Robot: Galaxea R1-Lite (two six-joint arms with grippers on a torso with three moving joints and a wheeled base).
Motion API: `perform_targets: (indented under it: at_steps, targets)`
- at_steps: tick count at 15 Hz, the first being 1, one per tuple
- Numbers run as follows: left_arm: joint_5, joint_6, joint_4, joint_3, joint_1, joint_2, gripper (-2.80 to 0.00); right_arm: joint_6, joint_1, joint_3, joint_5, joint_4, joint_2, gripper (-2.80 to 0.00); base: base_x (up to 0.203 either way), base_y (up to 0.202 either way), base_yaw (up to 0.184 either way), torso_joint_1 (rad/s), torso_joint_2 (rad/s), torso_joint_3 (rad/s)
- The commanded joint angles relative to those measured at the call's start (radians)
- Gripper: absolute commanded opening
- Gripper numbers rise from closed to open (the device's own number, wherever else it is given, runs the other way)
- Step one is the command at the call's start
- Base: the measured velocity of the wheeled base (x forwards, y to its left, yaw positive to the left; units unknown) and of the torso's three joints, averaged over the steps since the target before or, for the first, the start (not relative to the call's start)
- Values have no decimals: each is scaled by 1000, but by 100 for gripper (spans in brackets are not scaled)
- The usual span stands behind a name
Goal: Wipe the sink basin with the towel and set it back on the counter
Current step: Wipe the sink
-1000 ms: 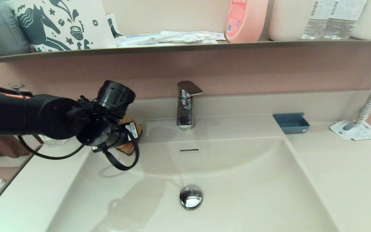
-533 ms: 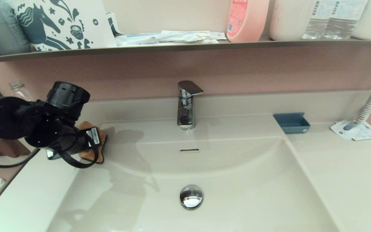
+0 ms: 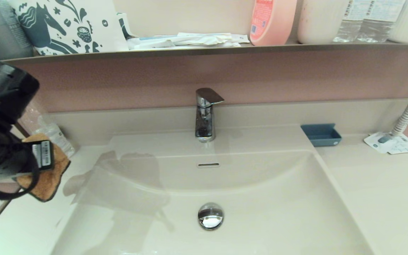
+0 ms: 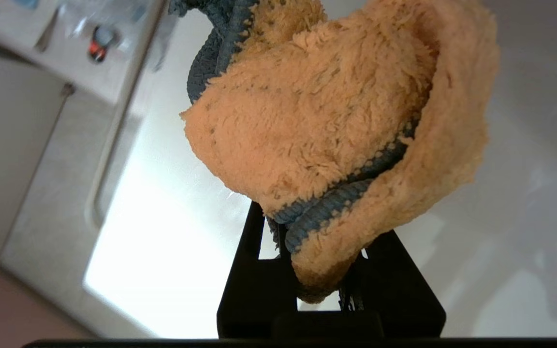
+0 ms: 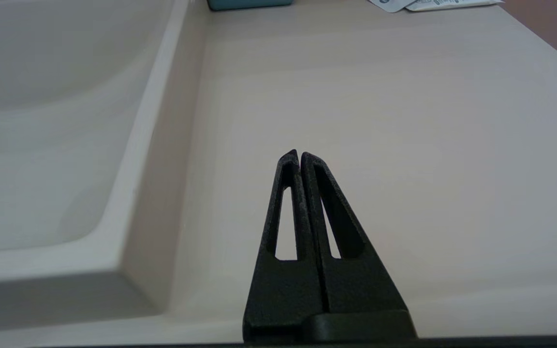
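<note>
At the left edge of the head view, the left tool (image 3: 30, 170) pinches the towel (image 3: 50, 177) above the worktop (image 3: 30, 219), beside the sink basin (image 3: 260, 198). The right tool (image 5: 300, 155), fingers pressed together, hovers over the worktop right of the basin.

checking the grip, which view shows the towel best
The left wrist view: the towel fills it, an orange wad with blue edging clamped in the left gripper. The head view shows only part of it, behind that gripper at the left edge over the counter. The right wrist view shows none.
</note>
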Motion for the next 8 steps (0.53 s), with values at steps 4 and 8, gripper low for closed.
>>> perform_targets:
  at_steps: [4, 8]
  targets:
    - [-70, -1, 202, -17, 233, -97, -280, 0, 1, 0, 0, 0, 1, -280, 0, 0, 0, 0, 0, 0]
    - [-352, 75, 239, 37, 473, -90, -280, 0, -1, 0, 0, 0, 1, -280, 0, 0, 0, 0, 0, 0]
